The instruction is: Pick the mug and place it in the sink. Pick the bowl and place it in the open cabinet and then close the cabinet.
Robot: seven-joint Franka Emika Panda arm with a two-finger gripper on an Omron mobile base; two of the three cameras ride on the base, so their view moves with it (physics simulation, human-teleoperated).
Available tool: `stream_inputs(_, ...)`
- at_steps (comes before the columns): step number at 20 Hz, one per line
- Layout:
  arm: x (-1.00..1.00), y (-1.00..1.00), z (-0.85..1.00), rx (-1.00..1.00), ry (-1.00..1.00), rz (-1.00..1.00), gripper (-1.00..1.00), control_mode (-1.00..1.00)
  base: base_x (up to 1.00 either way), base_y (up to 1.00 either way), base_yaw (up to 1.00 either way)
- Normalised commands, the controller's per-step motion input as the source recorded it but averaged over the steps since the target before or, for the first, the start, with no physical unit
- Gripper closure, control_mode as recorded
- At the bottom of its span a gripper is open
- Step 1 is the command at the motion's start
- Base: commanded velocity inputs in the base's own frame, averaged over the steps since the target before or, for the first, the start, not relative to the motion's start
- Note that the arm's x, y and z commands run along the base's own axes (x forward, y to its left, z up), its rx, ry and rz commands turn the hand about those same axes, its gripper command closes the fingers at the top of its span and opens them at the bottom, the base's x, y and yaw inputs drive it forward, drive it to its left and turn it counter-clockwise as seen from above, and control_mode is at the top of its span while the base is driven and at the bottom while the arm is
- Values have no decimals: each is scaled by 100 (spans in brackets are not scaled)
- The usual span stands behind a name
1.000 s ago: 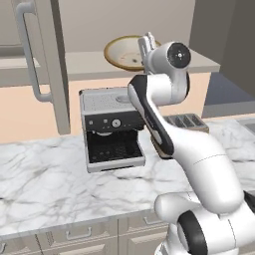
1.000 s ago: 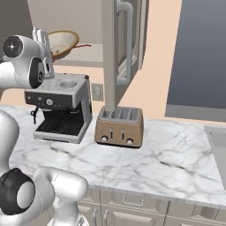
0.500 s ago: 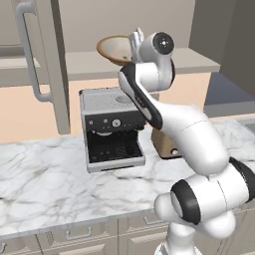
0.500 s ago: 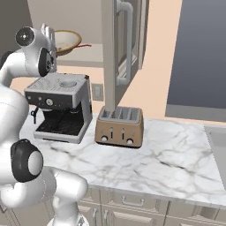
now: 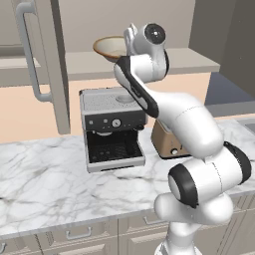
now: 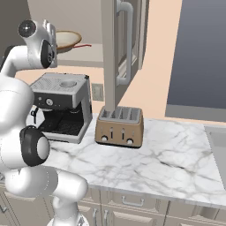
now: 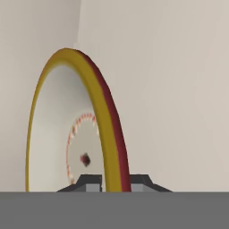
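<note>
Gripper is clamped on the bowl rim over the cabinet shelf — thin grip, so the bowl may slip or tip.

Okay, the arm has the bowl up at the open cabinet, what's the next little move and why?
Probably lower the bowl a touch onto the cabinet shelf, then open. In the hand view the gripper is shut on the bowl's rim, one fingertip on each side, and the base views show the bowl at shelf height inside the open cabinet. Whether it already rests on the shelf is unclear.
</note>
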Motion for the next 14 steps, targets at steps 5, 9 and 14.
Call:
stream_inputs(5,46,40,-37,0,-11,0,100,-100,0,0,0)
stream_inputs(9,81,27,-34,0,0,0,100,-100,0,0,0)
stream_inputs(14,97,32,-28,0,0,0,-100,-100,0,0,0)
